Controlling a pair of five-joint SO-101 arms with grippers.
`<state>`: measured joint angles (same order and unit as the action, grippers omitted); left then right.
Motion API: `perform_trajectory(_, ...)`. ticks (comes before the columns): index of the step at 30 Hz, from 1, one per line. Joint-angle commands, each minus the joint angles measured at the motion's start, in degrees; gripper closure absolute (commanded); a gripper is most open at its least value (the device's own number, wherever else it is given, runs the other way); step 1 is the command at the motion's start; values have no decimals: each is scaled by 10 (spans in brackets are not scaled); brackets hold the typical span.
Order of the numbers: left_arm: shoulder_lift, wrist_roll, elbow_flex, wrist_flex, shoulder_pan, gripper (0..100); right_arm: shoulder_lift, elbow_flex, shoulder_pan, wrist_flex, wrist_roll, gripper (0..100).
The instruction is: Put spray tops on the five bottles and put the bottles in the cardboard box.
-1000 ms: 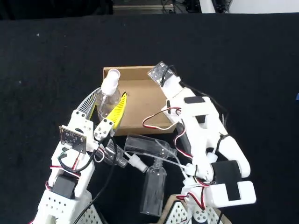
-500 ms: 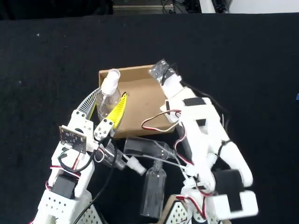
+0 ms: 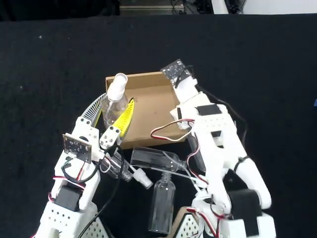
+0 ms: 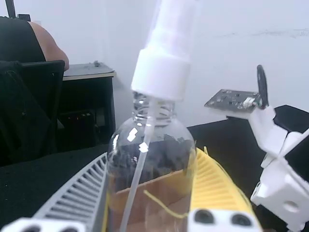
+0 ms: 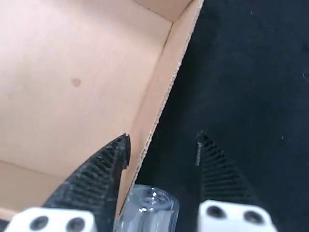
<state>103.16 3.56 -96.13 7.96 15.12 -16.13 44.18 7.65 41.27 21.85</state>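
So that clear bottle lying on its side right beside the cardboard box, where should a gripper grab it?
Probably grip the bottle around the middle of its straight body, coming down from above with the fingers across its width. It lies flat on the table with both flanks exposed, and that hold leaves the narrow neck free for capping.

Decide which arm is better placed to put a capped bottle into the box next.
Left: the left gripper is shut on a bottle with its spray top on, at the cardboard box's edge. The right gripper is open astride its wall.
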Motion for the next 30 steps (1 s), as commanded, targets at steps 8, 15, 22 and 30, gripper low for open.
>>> perform_trajectory(8, 10, -4, -13, -30, -7, 968, 40, -7, 11, -57, -30, 859)
perform_trajectory(15, 10, -7, -13, -68, -56, 968, 51, -23, 10, -34, -31, 972)
perform_trajectory(22, 10, -7, -13, -67, -58, 968, 39, 4, -3, -34, -59, 988)
perform_trajectory(30, 9, -7, -13, -67, -59, 968, 13, 13, -4, -6, -88, 988)
